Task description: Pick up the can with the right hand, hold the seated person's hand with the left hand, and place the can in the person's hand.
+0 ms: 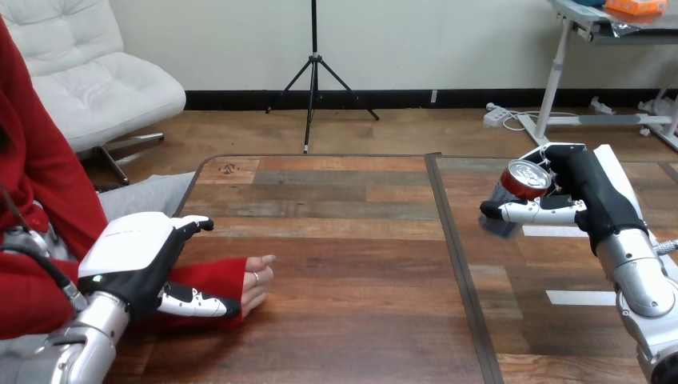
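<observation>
A red can (524,181) with a silver top stands tilted in my right hand (577,196) at the table's right side, fingers and thumb curled round it, lifted just above the wood. The person's hand (257,284), in a red sleeve, rests on the table at the left, fingers curled inward. My left hand (137,260) sits over the person's sleeve, with the thumb reaching across the sleeve's near side and a finger showing past its far side. The wrist itself is hidden under the sleeve.
The wooden table (344,240) has a dark seam (456,248) running front to back between the two hands. White tape strips (580,297) lie on the wood near my right arm.
</observation>
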Action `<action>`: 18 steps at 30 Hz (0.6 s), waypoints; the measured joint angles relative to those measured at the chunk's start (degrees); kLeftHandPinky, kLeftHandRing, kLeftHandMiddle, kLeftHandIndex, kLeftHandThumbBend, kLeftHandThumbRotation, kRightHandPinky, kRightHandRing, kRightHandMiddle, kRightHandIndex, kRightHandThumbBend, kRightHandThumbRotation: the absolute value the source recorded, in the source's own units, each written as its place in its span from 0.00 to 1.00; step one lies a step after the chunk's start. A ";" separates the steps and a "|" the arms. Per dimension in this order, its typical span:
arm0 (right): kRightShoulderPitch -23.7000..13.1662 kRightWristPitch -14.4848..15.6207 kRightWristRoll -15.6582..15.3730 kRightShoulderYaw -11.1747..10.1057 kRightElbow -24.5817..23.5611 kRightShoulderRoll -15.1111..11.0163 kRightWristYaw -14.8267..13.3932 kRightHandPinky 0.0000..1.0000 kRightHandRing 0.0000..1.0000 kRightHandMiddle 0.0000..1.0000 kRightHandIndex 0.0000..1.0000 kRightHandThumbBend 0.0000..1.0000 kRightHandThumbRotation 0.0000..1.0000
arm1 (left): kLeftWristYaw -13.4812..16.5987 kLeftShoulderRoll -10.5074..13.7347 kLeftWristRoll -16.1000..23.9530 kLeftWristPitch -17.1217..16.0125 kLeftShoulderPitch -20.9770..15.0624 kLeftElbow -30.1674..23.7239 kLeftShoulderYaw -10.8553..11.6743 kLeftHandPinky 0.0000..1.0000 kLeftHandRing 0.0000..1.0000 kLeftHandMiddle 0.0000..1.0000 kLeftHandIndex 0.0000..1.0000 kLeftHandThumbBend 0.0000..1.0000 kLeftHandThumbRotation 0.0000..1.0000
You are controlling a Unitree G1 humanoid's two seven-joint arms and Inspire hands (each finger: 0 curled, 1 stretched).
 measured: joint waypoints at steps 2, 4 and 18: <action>0.00 0.00 0.03 -0.02 0.00 0.00 0.10 0.26 0.31 0.39 0.44 0.87 0.00 | -0.85 0.24 -0.27 0.19 -0.18 0.00 -0.12 0.79 0.83 0.84 0.83 1.00 0.40; 0.00 0.00 0.05 -0.03 0.00 0.00 0.20 0.25 0.29 0.38 0.44 0.87 0.00 | -1.55 0.54 -0.57 0.32 -0.30 0.00 -0.27 0.79 0.83 0.84 0.83 1.00 0.40; 0.00 0.00 0.06 -0.05 0.00 -0.01 0.27 0.26 0.30 0.38 0.44 0.87 0.00 | -6.03 1.70 -2.57 1.11 -0.39 -0.20 -0.44 0.79 0.82 0.83 0.83 1.00 0.37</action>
